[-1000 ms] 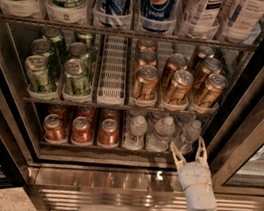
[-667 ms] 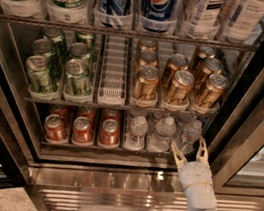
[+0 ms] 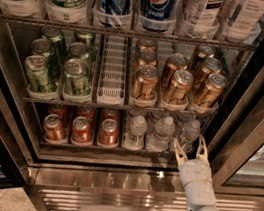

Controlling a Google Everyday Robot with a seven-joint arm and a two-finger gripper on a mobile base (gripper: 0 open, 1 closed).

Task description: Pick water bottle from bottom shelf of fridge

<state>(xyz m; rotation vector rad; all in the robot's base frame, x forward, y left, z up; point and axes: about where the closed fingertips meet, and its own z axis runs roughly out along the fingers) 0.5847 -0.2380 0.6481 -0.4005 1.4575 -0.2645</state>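
Tool (image 3: 190, 152) open, fingers spread, holding nothing. It sits at the front right corner of the bottom surface (image 3: 89, 148) of the fridge (image 3: 107, 187), just outside the front edge. Nearest water bottle (image 3: 190, 130) stands upright near that corner, just behind the tool, not touching. Red cans (image 3: 81, 130) occupy the left half.

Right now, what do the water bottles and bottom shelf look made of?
Water bottles: clear plastic, seemingly; ribbed see-through walls, white caps. Bottom shelf: metal, likely steel; dull grey front lip. Gripper, open, sits just in front of the shelf's right end.
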